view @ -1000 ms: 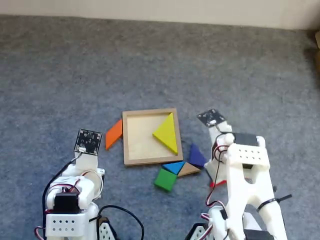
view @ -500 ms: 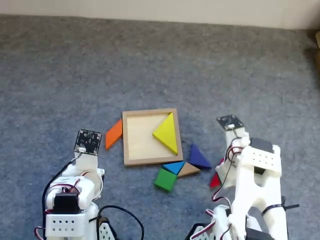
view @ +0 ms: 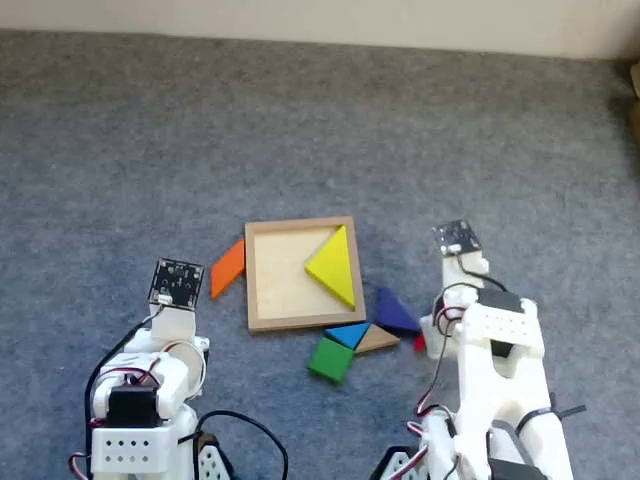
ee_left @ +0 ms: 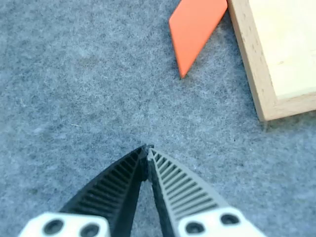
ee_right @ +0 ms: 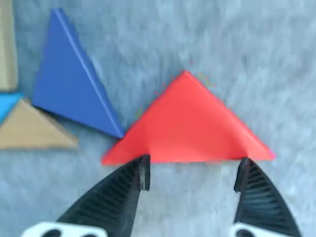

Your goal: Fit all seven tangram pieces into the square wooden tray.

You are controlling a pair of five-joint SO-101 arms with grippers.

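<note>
Grey, carpet-like cloth covers the bench (view: 120, 130). The right claw (ee_right: 192, 170) is released. Its two fingers are spread wide above the cloth, just beside the long edge of the red triangle (ee_right: 190, 123). One fingertip sits near one end of that edge and the other near the opposite end; whether either touches the piece cannot be told. A corner of the dark blue triangle (ee_right: 71, 79) touches or nearly touches a short side of the red one. Past it lie the tan triangle (ee_right: 29, 131) and a sliver of the light blue piece (ee_right: 6, 106), the two touching each other.

In the high view the green square (view: 330, 358) lies against the light blue piece, on the side nearer the arms. All three sit just outside the near right corner of the tray (view: 300, 222). The yellow triangle (view: 333, 265) lies flat inside the tray, against its right wall.

The left claw (ee_left: 148, 147) is clenched, its ribbed tips pressed together over the cloth. It is well short of the orange piece (ee_left: 197, 29), which lies on the cloth just outside the tray's left wall.
</note>
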